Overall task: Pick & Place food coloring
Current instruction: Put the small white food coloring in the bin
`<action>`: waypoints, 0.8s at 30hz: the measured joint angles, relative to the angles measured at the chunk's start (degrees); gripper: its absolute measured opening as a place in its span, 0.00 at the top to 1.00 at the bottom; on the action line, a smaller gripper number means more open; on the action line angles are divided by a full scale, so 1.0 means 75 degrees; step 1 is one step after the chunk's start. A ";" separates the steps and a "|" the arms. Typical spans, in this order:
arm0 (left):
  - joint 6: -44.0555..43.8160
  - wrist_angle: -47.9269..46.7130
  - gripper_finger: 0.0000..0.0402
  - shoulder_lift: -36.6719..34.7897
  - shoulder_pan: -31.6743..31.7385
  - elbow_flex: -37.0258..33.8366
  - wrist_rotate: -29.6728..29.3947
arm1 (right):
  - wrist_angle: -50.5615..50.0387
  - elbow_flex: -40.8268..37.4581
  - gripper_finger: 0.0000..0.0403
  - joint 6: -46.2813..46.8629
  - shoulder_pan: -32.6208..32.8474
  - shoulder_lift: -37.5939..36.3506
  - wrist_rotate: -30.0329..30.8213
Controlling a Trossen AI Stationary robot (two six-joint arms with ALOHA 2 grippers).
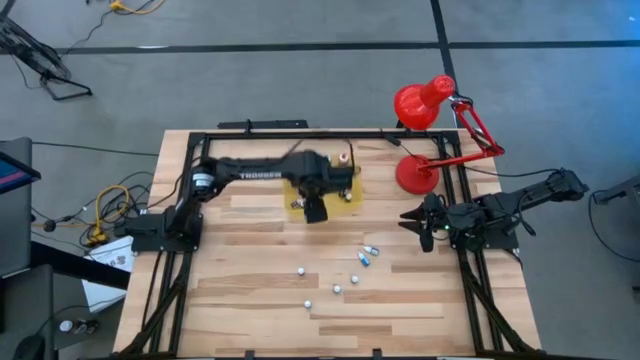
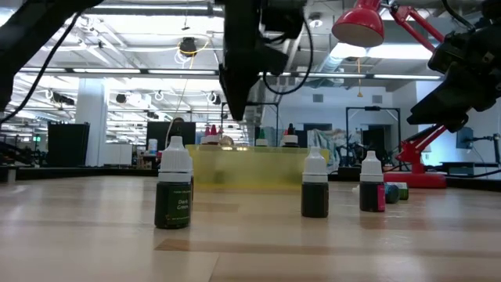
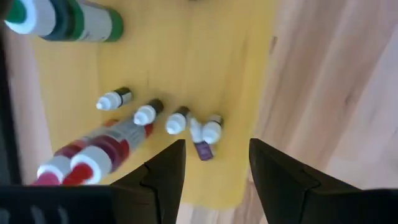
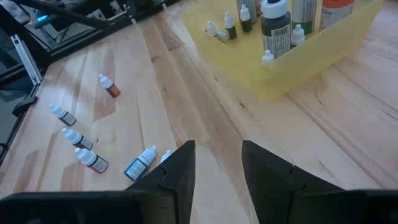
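Several small food coloring bottles [image 1: 363, 258] are scattered over the wooden table between the arms; in the low view three stand upright [image 2: 174, 196]. More small white-capped bottles [image 3: 177, 121] stand inside a yellow tray [image 1: 350, 195], and a purple one [image 3: 203, 149] lies on its side beside larger green and red bottles. My left gripper [image 3: 217, 155] hangs open above the tray's near part [image 1: 316, 212], touching nothing. My right gripper [image 4: 217, 162] waits open at the table's right edge [image 1: 415, 222], pointing toward the loose bottles [image 4: 140, 163].
A red desk lamp [image 1: 425, 100] stands with its base [image 1: 415, 175] on the far right corner, close to my right arm. The yellow tray's wall [image 4: 298, 62] rises above the tabletop. Bare wood lies on the table's left and near parts. Cables lie on the floor at left.
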 joint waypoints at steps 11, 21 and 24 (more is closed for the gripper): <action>-0.0150 -0.1049 0.58 -0.0003 -0.1673 0.0000 -0.1029 | 0.0000 0.0000 0.70 -0.0002 0.0000 0.0000 0.0000; -0.1688 -0.1037 0.58 -0.0006 -0.2407 0.0000 -0.0541 | 0.0001 0.0000 0.70 -0.0001 0.0000 0.0000 0.0001; -0.2206 -0.0877 0.58 -0.0006 -0.2657 0.0000 -0.0455 | -0.0001 0.0000 0.70 -0.0002 0.0000 0.0000 0.0001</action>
